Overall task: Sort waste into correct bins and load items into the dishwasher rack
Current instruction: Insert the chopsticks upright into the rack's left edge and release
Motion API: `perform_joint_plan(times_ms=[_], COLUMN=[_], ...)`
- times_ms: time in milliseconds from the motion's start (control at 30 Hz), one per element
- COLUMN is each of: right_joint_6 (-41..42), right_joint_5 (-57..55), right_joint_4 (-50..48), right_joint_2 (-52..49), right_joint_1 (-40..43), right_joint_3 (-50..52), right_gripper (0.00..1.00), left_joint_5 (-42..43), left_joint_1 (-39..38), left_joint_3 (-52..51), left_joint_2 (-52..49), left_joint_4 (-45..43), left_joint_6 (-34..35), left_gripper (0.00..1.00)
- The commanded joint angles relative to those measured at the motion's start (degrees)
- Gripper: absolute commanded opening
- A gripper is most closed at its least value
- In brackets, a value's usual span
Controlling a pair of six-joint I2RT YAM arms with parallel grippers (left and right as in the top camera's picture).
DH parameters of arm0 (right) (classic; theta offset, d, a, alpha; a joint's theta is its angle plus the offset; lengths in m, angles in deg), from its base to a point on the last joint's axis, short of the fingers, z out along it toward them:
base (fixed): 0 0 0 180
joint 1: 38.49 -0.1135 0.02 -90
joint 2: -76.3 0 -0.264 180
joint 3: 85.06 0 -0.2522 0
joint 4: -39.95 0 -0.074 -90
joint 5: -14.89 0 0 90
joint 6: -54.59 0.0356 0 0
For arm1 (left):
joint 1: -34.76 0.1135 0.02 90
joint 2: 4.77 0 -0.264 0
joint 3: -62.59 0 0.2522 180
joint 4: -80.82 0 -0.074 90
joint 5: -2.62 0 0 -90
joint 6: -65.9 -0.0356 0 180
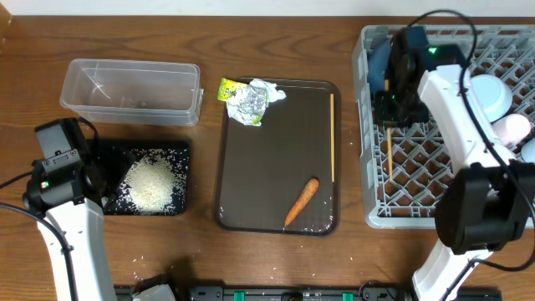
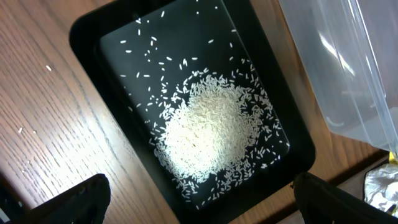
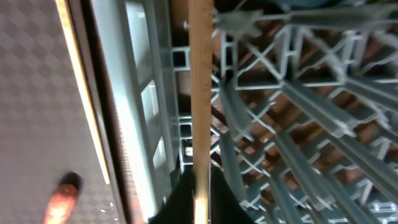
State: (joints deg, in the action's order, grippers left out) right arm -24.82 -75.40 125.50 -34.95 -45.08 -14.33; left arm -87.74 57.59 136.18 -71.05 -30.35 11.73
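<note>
- Two arms work the table: the left gripper [image 2: 199,190] hangs above the black tray [image 2: 84,37], jaws spread wide with nothing between them.
- Rice [image 2: 208,134] lies heaped in that tray, with a few grains on the table [image 2: 37,124] beside it.
- Right gripper [image 1: 390,113] is over the left side of the rack [image 1: 435,180]. A chopstick [image 3: 200,93] runs between its fingers, which sit close on both sides; whether they pinch it I cannot tell.
- Other chopstick [image 1: 332,138] lies along the right edge of the brown tray [image 1: 267,159], with the carrot [image 1: 301,201] towards its near right corner and the wrapper [image 1: 247,100] at its far left corner.
- Clear tub [image 1: 129,90] stands far left.
- Light-blue cup [image 1: 489,94] and white cup [image 1: 513,128] sit in the rack's right side.
</note>
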Motion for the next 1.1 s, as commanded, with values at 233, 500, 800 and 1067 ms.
perform_joint_plan(times_ms=[233, 500, 800, 1067], right_joint_6=[2.60, 4.35, 7.78, 13.53], right_joint_5=[2.32, 10.27, 8.02, 0.66], right_joint_4=[0.72, -1.03, -12.46, -18.29], right_joint_2=[0.07, 2.08, 0.79, -6.95], right_joint_1=[-0.35, -2.71, -12.79, -17.70], right_joint_3=[0.22, -3.80, -0.94, -0.59], right_gripper=[0.58, 0.59, 0.75, 0.75], left_joint_5=[-0.28, -0.28, -0.26, -0.28], left_joint_1=[0.24, 0.24, 0.24, 0.24], left_joint_3=[0.98, 0.98, 0.98, 0.98], left_joint_2=[-0.07, -0.07, -0.07, -0.07], left_joint_4=[-0.02, -0.02, -0.02, -0.02], left_joint_6=[0.07, 0.07, 0.07, 0.07], left_gripper=[0.96, 0.96, 0.96, 0.96])
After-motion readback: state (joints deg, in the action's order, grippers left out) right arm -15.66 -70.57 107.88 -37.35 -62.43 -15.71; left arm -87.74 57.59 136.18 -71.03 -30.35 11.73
